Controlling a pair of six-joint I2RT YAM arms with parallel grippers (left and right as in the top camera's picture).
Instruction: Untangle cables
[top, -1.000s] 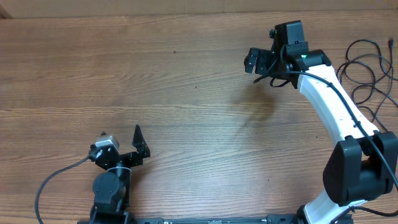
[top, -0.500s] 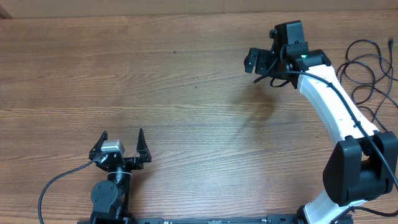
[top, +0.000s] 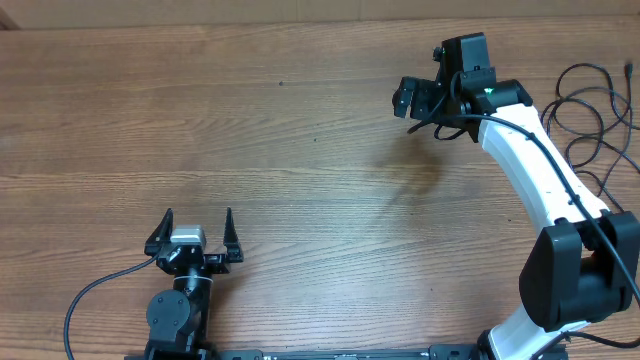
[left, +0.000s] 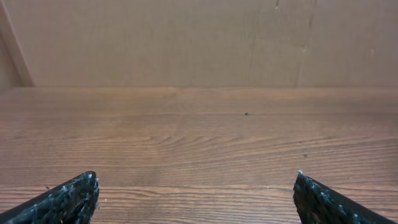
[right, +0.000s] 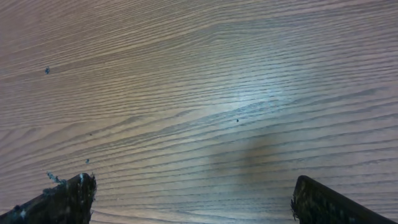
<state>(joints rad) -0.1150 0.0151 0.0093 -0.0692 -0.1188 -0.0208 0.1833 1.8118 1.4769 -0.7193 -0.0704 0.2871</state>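
Both claws gape wide and hold nothing. The left gripper (top: 197, 215) sits near the front of the wooden table (top: 300, 150), the right gripper (right: 194, 182) farther back. The cables (top: 586, 66) lie tangled at the table's right edge, untouched.

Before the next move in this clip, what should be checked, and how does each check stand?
1. Left pincer open, empty: ok.
2. Right pincer open, empty: ok.
3. Thin black cables found: ok, heaped at the wooden table's right edge.
4. Cables in either wrist view: not ok, only bare wood.
5. Where the cables cross: cannot tell, too thin, partly behind the white right arm.
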